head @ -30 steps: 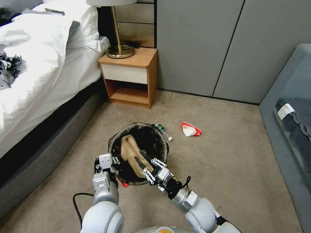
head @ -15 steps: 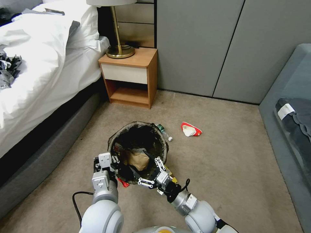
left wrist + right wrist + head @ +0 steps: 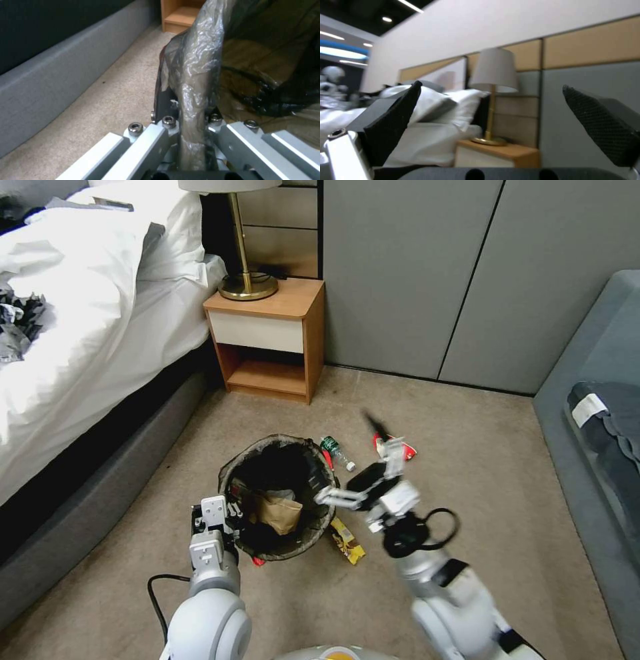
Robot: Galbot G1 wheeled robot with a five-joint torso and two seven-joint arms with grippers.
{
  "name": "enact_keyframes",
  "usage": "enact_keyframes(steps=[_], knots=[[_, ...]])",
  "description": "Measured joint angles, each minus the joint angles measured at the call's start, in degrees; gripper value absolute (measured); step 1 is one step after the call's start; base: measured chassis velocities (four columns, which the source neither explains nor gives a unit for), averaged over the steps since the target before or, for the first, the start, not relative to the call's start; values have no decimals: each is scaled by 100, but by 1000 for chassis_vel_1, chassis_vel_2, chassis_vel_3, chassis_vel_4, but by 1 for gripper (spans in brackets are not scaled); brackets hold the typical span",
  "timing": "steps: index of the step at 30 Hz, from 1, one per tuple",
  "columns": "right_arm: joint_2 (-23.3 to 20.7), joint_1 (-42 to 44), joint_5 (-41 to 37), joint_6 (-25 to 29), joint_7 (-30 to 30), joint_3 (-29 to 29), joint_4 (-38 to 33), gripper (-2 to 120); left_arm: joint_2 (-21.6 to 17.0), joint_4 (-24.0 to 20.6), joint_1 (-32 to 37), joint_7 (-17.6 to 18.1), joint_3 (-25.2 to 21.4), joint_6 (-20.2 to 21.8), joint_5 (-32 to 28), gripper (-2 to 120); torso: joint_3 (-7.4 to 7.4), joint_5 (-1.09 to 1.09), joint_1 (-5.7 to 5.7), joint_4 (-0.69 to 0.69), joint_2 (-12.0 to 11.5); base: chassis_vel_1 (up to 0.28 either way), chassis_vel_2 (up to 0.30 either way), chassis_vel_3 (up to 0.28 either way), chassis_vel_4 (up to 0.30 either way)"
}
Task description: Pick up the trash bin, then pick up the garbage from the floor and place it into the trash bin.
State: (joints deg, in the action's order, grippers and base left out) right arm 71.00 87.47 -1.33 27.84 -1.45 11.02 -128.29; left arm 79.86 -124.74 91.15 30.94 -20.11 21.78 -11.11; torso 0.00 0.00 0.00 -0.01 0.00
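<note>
The bin [image 3: 280, 497] hangs just above the carpet between bed [image 3: 73, 347] and sofa [image 3: 600, 413], its near-left rim pinched in the left gripper [image 3: 217, 527]. The right gripper [image 3: 363, 460], spread wide and empty, hovers right of it, near bottle [image 3: 337, 452], red packet [image 3: 400, 449] and yellow wrapper [image 3: 348, 541].

Bin [image 3: 279, 499] held off floor, bed [image 3: 73, 333] left, nightstand [image 3: 267, 343] behind. Bottle [image 3: 337, 453] near bin's right-rear, packet [image 3: 395, 448] farther right, wrapper [image 3: 347, 541] at bin's right-front. Bag [image 3: 279, 511] in bin.
</note>
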Motion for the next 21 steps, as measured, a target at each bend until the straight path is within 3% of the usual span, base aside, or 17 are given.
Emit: enact_keyframes(steps=[9, 21], knots=[[338, 877, 245, -41, -725, 789, 187, 100, 18, -88, -39, 24, -160, -3, -140, 0, 0, 0, 0, 0, 0, 0, 0, 0, 0], [291, 776, 53, -50, -677, 1048, 914, 100, 18, -293, 7, 39, -289, 23, -220, 0, 0, 0, 0, 1, 0, 0, 0, 0, 0]])
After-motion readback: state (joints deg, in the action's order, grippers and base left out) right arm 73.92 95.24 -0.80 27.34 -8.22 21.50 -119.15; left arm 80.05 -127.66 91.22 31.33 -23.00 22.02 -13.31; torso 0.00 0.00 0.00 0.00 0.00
